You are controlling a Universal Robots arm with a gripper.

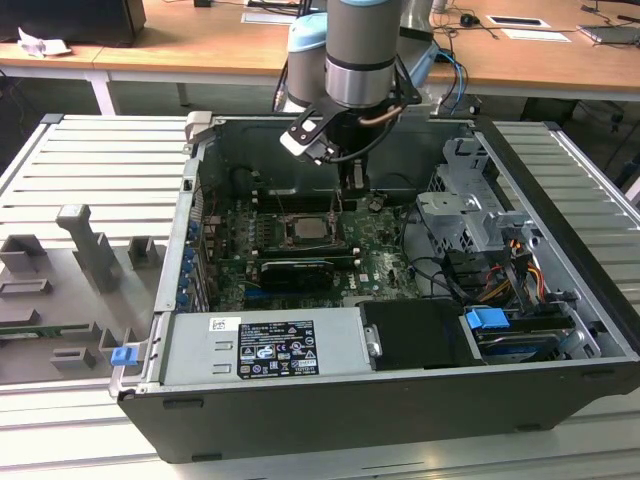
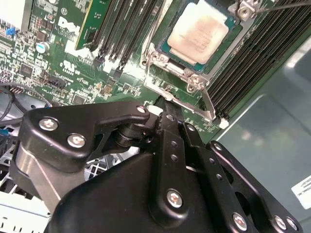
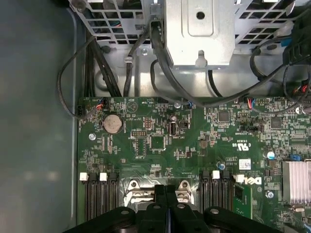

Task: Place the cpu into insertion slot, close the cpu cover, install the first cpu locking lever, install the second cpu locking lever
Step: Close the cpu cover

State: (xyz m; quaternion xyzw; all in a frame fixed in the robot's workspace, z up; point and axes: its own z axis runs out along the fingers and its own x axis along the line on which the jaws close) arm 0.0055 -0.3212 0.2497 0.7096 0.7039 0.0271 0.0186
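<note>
With black gripper (image 2: pixel 165 108) clenched empty beside pale silver square cpu (image 2: pixel 201 30), risks skidding off thin steel lever (image 2: pixel 209 103), gouging green board (image 2: pixel 73 73)

We're seeing the cpu (image 2: pixel 201 31) sitting in the insertion slot (image 2: pixel 176 67), mem slots (image 2: pixel 255 53) flanking it; the gripper (image 2: pixel 164 103) is hovering w/ fingers (image 2: pixel 170 124) together, just beside a metal lever (image 2: pixel 208 99).

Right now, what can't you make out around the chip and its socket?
- Second wrist view: the gripper covers the spot at its fingertips, so what it touches is hidden; the picture's edge cuts off part of the chip.
- First wrist view: the gripper hides the chip.
- Exterior view: too small to tell whether the socket is latched.
</note>
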